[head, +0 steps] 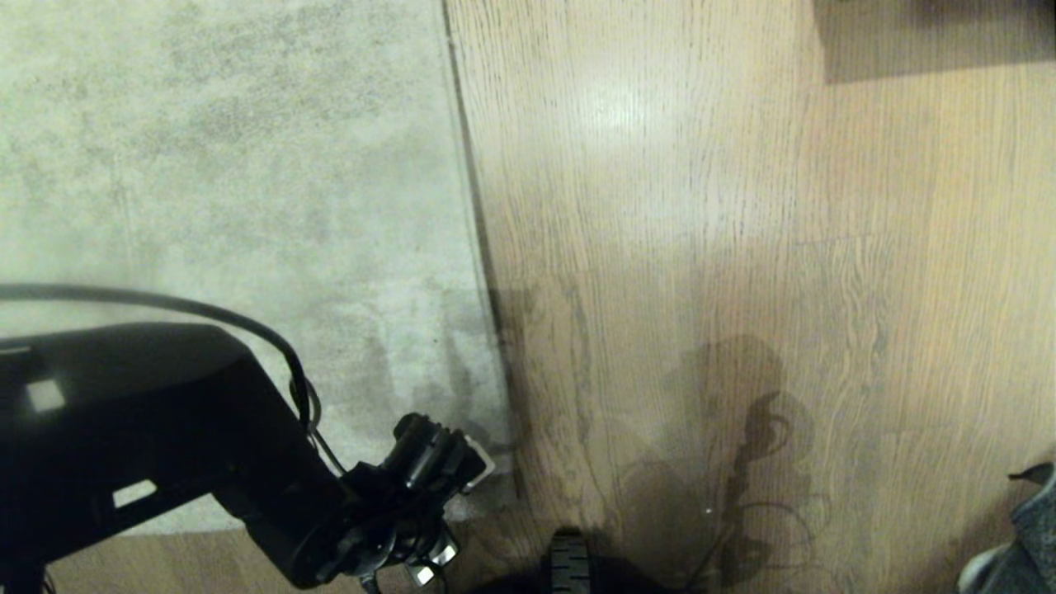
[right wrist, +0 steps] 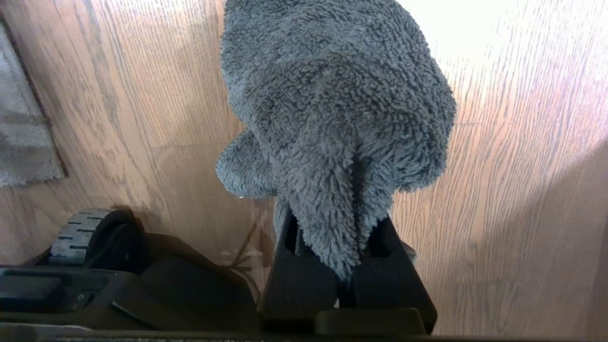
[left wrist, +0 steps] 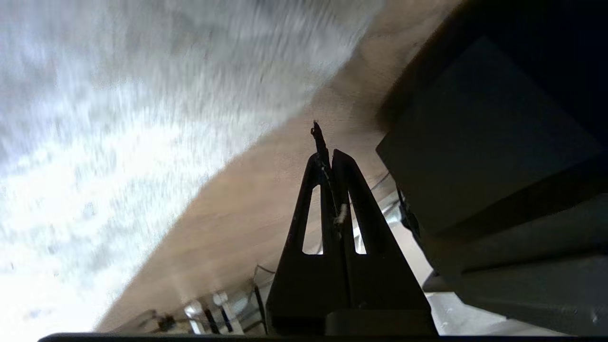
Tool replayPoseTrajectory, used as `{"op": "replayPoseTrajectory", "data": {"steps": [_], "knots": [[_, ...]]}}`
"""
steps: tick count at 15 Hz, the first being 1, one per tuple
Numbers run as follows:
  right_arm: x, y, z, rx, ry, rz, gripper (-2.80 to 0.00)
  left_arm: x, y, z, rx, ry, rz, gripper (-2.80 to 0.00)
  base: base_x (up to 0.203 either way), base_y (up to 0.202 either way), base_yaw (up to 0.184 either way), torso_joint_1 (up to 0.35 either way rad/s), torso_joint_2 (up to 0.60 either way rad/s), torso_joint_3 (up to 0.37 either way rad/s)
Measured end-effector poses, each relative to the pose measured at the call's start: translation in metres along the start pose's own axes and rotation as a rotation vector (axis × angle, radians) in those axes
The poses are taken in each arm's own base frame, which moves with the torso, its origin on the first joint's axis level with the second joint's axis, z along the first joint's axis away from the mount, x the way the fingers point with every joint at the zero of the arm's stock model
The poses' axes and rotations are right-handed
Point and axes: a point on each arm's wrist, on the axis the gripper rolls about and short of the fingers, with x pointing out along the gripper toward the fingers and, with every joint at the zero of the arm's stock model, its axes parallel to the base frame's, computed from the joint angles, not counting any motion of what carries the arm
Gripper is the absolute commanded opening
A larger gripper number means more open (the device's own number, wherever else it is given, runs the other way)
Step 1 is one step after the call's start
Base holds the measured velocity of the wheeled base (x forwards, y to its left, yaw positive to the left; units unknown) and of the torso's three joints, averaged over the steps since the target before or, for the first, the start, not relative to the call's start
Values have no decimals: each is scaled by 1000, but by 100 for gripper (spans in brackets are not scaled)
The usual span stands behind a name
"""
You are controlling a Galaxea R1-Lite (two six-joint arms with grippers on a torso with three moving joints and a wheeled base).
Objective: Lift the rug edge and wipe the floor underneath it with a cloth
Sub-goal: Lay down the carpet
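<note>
Clamped in the right gripper [right wrist: 349, 247], the fuzzy cloth [right wrist: 332, 104] hangs over the floor [head: 742, 247] while the empty, pinched-together left gripper [left wrist: 327, 142] nears the rug edge [head: 478, 247], which, lying flat, risks slipping its tips.

Warm, dim light over the floor [head: 742, 247], with a soft glare patch just beside the rug edge [head: 470, 181] and the robot's own shadows pooling near the wheel [head: 569, 561] — the left wrist view is streaked with motion blur, its rug washed out white, while the cloth [right wrist: 332, 109] shows sharp, overexposed floor behind it
</note>
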Motion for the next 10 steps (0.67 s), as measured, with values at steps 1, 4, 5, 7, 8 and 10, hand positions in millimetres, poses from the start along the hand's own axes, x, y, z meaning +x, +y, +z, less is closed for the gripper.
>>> {"op": "replayPoseTrajectory", "data": {"steps": [1,4,5,7,8,10], "knots": [[0,0,0,-1,0,-1,-280,1,-3,2,9,-4,-5,-280,0,0,0,0,0,0],[0,0,0,-1,0,-1,-280,4,-12,5,39,-8,-18,-280,0,0,0,0,0,0],[0,0,0,0,0,0,-280,6,-14,5,58,-6,-22,-280,0,0,0,0,0,0],[0,0,0,-1,0,0,-280,8,-15,8,106,-24,-17,-280,0,0,0,0,0,0],[0,0,0,-1,0,0,-280,10,-14,11,141,-45,-8,-280,0,0,0,0,0,0],[0,0,0,-1,0,0,-280,14,-9,20,195,-71,9,-280,0,0,0,0,0,0]]}}
